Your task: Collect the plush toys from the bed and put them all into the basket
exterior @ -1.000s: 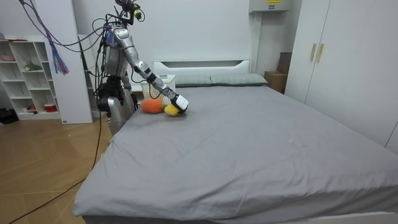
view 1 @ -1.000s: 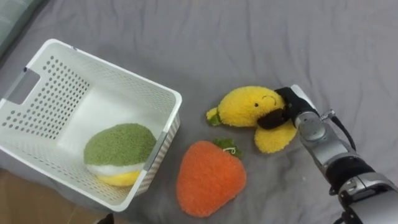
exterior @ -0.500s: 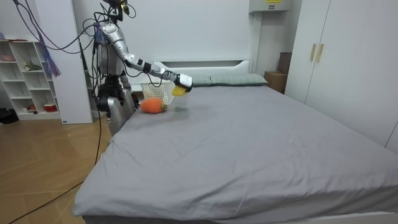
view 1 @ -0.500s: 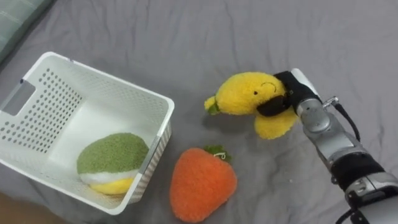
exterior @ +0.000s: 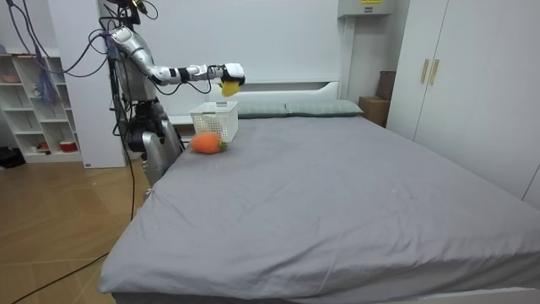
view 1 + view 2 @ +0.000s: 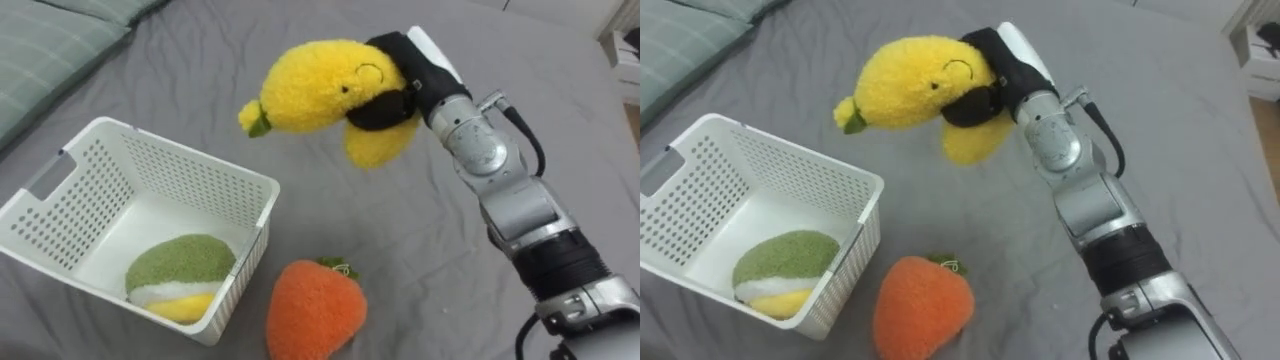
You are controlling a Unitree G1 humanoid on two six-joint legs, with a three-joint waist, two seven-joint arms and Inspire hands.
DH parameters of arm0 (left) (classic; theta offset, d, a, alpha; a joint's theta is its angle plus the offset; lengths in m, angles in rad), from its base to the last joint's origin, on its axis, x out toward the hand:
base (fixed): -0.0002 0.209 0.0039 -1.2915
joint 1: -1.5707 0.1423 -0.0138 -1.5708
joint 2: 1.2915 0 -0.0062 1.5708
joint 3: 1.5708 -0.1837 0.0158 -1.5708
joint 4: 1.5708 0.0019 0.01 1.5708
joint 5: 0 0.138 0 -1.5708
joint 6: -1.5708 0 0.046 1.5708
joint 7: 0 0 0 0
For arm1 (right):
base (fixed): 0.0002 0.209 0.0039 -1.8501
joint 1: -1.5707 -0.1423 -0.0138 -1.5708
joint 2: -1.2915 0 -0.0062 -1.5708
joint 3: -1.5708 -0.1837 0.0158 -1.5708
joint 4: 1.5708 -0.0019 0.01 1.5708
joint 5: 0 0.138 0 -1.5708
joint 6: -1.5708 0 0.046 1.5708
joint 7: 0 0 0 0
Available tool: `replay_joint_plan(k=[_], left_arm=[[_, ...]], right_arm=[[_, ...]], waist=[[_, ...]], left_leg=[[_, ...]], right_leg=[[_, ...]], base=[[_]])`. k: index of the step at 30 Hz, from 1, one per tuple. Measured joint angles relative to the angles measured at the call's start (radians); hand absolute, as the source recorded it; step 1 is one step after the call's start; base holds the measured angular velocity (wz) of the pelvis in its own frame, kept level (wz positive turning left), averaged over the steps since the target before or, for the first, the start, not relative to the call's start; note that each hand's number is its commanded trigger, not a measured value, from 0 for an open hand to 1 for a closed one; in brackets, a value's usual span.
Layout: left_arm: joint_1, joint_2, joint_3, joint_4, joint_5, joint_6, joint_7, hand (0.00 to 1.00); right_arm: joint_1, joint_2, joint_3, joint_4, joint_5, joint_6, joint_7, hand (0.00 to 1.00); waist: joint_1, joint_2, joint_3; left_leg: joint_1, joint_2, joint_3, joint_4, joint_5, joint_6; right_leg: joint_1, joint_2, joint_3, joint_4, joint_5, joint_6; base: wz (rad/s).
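Yellow plush toy is held aloft, clear of the grey bed, by the right hand. Its dark fingers are curled round the toy's middle, w/ the arm stretched out level. In the room view the toy is seen above the white basket, which is set on the bed nr the pillow. A green & yellow plush is lodged in the basket's near corner. An orange carrot-shaped plush w/ a green tuft is laid on the sheet just beside the basket's outer wall, well apart from the hand. The robot is seen standing at the bedside, at the room view's left, btwn the bed & a white shelf unit.
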Motion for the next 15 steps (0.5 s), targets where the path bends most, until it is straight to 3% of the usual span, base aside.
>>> replay_joint_plan(k=[5, 9, 15], left_arm=[[0.002, -0.001, 0.002, -0.008, 0.000, 0.011, 0.016, 0.00], [0.001, -0.006, 0.023, -0.009, 0.000, 0.017, 0.033, 0.00], [-0.002, -0.021, 0.024, -0.009, 0.012, 0.017, 0.039, 0.00]], right_arm=[[-0.001, 0.016, 0.005, -0.005, -0.010, 0.011, 0.020, 1.00], [-0.001, 0.051, 0.006, -0.061, -0.039, 0.044, 0.042, 1.00], [-0.007, 0.095, 0.011, -0.140, -0.067, 0.052, 0.057, 1.00]], waist=[[0.041, 0.009, -0.0014], [0.065, 0.011, -0.0001], [0.084, 0.004, 0.0016]], left_leg=[[0.016, 0.001, -0.001, 0.000, 0.002, 0.000], [0.015, 0.001, -0.002, -0.006, 0.002, 0.000], [0.008, -0.001, -0.035, -0.015, 0.002, 0.001]], right_leg=[[0.017, 0.000, -0.015, 0.000, 0.000, 0.000], [0.014, 0.000, -0.023, -0.001, 0.000, 0.001], [0.019, -0.002, -0.067, -0.004, -0.002, 0.003]], base=[[0.01], [0.00], [0.15]])
